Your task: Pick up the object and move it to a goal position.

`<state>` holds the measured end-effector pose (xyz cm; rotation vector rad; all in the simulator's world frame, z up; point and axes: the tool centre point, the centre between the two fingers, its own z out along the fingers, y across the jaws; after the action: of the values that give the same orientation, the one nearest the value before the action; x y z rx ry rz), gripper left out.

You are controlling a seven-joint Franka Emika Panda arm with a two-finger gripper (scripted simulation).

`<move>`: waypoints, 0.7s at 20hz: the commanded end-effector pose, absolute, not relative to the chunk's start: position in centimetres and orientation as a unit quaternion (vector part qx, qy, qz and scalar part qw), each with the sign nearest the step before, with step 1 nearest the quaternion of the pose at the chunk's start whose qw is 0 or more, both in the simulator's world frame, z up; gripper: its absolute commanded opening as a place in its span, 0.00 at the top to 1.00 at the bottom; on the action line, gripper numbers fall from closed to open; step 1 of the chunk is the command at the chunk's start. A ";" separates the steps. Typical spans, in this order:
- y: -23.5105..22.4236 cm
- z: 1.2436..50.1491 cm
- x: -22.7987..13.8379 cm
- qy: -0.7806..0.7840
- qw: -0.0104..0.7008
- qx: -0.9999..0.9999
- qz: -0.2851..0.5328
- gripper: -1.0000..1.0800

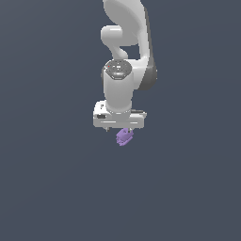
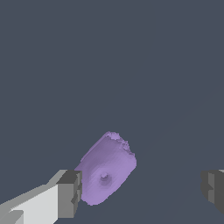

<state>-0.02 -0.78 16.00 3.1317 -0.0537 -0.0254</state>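
The object (image 2: 107, 168) is a small light-purple blocky lump with a ragged end and a small dimple on its face. In the exterior view the object (image 1: 124, 137) shows just under the white hand of the arm. My gripper (image 2: 142, 190) is open, its jaws set wide apart. In the wrist view one dark grey finger pad (image 2: 70, 192) sits right against the lump's side, and the other pad (image 2: 213, 189) stands far off it. Whether the near pad touches the lump I cannot tell. In the exterior view my gripper (image 1: 123, 132) points straight down and its fingertips are mostly hidden behind the hand and the lump.
A plain dark grey-blue surface fills both views. The white arm (image 1: 124, 56) rises from the hand to the top of the exterior view.
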 end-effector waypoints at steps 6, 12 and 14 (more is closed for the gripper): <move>-0.9 16.2 0.3 -0.009 0.006 1.000 0.000 0.04; -1.2 16.5 0.7 0.003 0.007 1.000 0.009 0.04; -1.1 16.5 0.7 0.002 0.007 1.000 0.008 0.04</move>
<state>0.65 -1.15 16.51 3.1271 0.0052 0.0256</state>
